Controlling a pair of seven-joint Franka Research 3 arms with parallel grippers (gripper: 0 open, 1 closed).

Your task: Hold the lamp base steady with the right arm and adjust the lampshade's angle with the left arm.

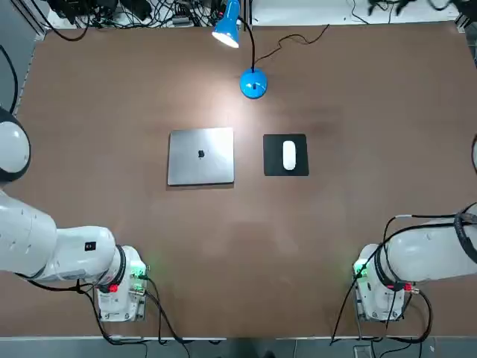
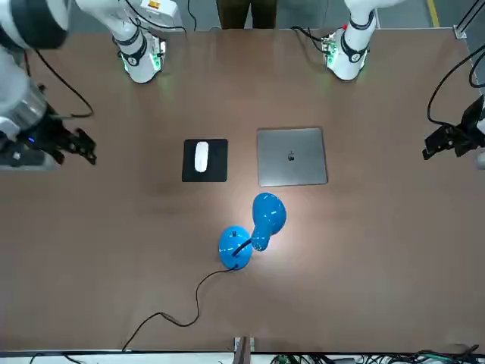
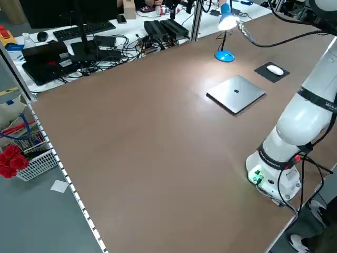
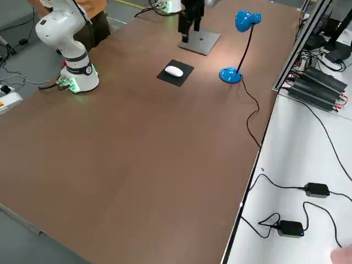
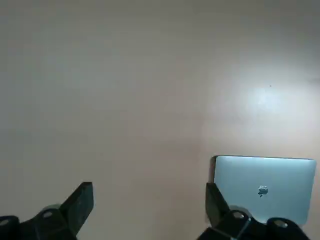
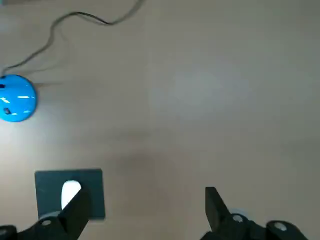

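The lamp base (image 1: 253, 83) is a glossy blue disc at the far middle of the table, its black cord trailing toward the far edge. Its thin black neck carries the lit blue lampshade (image 1: 226, 30), which leans toward the table's far edge on my left. My left gripper (image 5: 148, 202) hovers open and empty over bare table near my left edge, left of the laptop. My right gripper (image 6: 145, 202) is open and empty too, high over my right side, well away from the lamp base (image 6: 17, 97). Neither gripper touches the lamp.
A closed silver laptop (image 1: 201, 155) lies mid-table, with a white mouse (image 1: 289, 155) on a black pad (image 1: 286, 140) to its right. Cables and power bricks crowd the bench beyond the far edge. Both arm bases (image 1: 119, 287) stand at the near edge.
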